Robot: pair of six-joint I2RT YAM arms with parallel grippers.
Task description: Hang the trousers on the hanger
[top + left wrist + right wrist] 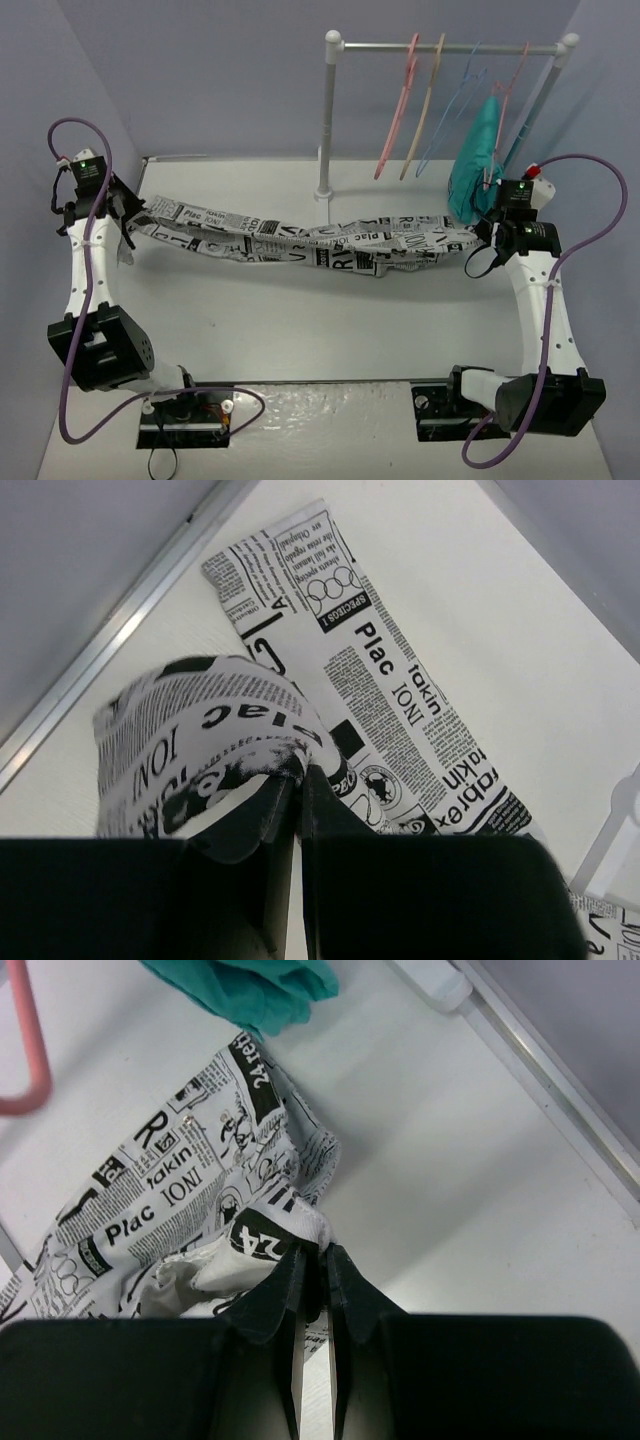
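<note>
The trousers are stretching in a long twisted band across the table, their long axis running left to right. The left gripper is pinching one end and the right gripper the other, both closed on cloth, with the middle sagging between them.

The pink hanger is hanging on the rail behind and above the band. It is towards the right half, so the right arm is standing nearer to it. A tan hanger, a blue wire hanger and a teal garment are hanging beside it.

The left wrist view is showing a fold bunching over the closed fingers, which the overhead view is hiding. The right wrist view is showing a thin edge caught at the tips, a grip likely to be less secure.
</note>
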